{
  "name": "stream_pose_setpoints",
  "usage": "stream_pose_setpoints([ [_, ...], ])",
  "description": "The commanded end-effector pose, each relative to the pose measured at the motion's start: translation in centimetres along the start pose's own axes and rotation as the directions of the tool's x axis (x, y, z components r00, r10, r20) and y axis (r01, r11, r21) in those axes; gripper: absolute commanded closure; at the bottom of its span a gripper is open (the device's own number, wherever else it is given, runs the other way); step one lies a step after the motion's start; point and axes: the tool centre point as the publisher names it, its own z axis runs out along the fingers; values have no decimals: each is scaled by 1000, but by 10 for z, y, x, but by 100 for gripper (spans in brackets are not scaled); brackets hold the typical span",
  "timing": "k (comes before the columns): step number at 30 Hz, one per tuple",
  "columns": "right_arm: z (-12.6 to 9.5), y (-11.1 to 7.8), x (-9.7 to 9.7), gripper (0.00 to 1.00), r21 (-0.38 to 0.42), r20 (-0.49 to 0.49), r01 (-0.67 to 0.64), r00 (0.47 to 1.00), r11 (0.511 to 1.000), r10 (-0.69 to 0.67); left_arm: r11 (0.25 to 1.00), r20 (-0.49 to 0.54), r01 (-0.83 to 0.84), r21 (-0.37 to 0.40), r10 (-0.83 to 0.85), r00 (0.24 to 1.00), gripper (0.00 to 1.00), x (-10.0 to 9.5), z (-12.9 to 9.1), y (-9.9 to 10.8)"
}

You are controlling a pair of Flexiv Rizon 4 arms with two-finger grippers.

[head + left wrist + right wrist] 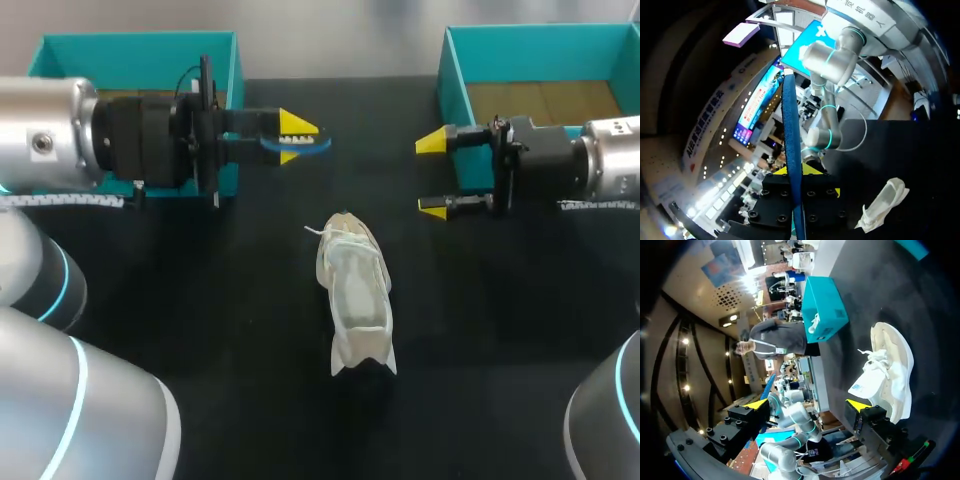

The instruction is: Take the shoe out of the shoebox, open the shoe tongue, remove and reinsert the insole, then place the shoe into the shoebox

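Observation:
A white shoe (355,295) lies on the black table at the middle, its tongue pulled open; it also shows in the left wrist view (885,200) and the right wrist view (890,370). My left gripper (298,137) hangs above the table behind the shoe, shut on a thin blue insole (300,146). Seen edge-on, the insole (791,140) stands up between its fingers (799,181). My right gripper (432,175) hovers to the shoe's back right, open and holding nothing, with the shoe ahead of and beside one of its fingertips (858,405).
A teal shoebox (135,60) stands at the back left behind my left arm, also seen as a teal box (825,307) in the right wrist view. A second teal box (455,80) with a brown floor stands at the back right.

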Motion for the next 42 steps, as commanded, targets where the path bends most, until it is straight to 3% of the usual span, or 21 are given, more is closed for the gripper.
stream_pose_setpoints([
  [1, 3, 8, 7, 0, 17, -12, -2, 1000, 1000, 2, 973, 79, -226, 53, 222, 972, 100, 26, 6, 23],
  [7, 14, 14, 10, 0, 25, -31, 1, 1000, 1000, 0, 920, 133, -381, 90, 368, 920, 100, 43, 11, 36],
  [23, 16, 16, 10, 0, 22, -31, 28, 999, 999, -27, 920, 133, -381, 90, 368, 920, 100, 43, 11, 36],
  [27, 16, 16, 10, 0, 22, -31, 28, 999, 999, -27, 881, 212, -416, 227, 372, 904, 100, 52, 14, 56],
  [36, 16, 16, 10, 0, 22, -31, 28, 999, 999, -27, 831, 131, -513, 218, 496, 859, 100, 61, 19, 98],
  [42, 16, 16, 10, 0, 22, -31, 28, 999, 999, -27, 803, 158, -552, 224, 529, 834, 100, 61, 23, 104],
])
